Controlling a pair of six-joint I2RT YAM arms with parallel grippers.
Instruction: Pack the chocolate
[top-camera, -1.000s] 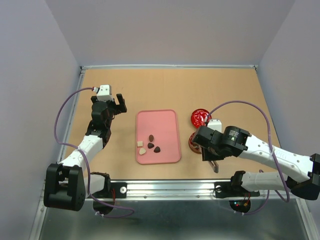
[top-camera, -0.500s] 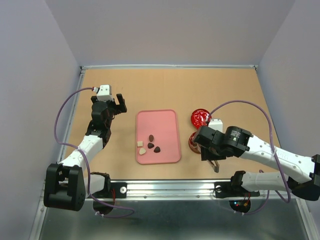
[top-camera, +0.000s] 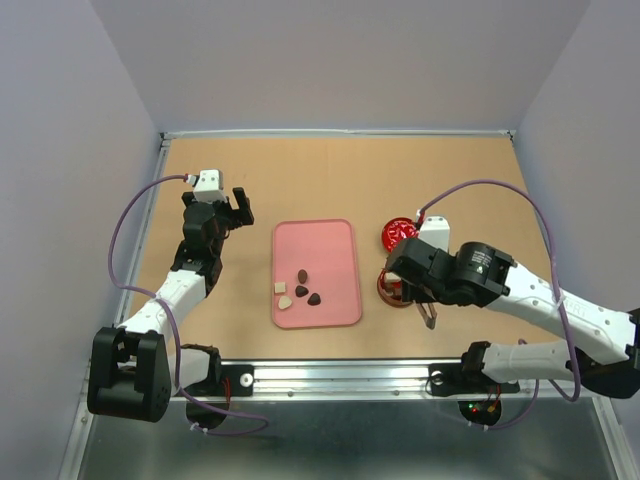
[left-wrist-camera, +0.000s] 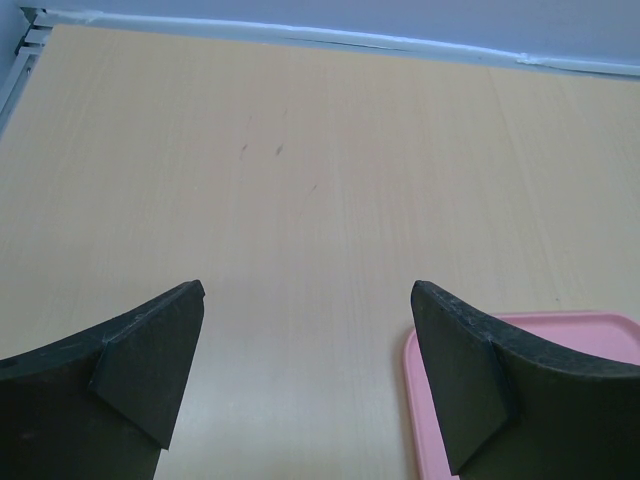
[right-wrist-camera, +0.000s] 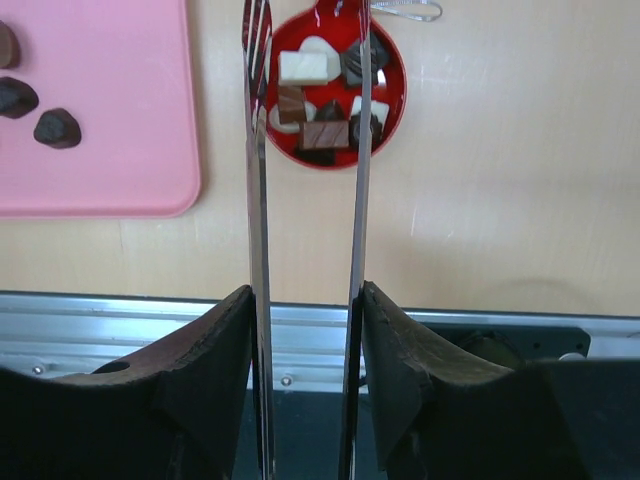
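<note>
Several chocolate pieces (top-camera: 301, 290), dark and cream, lie on the pink tray (top-camera: 330, 250); three dark ones (right-wrist-camera: 57, 127) show in the right wrist view. More chocolates (right-wrist-camera: 324, 133) fill the round red tin (right-wrist-camera: 392, 82) (top-camera: 388, 287), which is partly hidden under my right arm. My right gripper (right-wrist-camera: 305, 295) (top-camera: 418, 297) is shut on metal tongs (right-wrist-camera: 257, 200) whose tips reach over the tin with nothing between them. My left gripper (left-wrist-camera: 305, 300) (top-camera: 240, 207) hangs open and empty, left of the tray.
The tin's decorated red lid (top-camera: 399, 235) lies just behind the tin. A corner of the pink tray (left-wrist-camera: 560, 330) shows beside my left gripper's right finger. The metal rail (right-wrist-camera: 500, 325) runs along the table's near edge.
My right arm has swung away from the near edge, carrying the tongs further over the tin, and the tongs have spread a little. The left arm has not moved.
</note>
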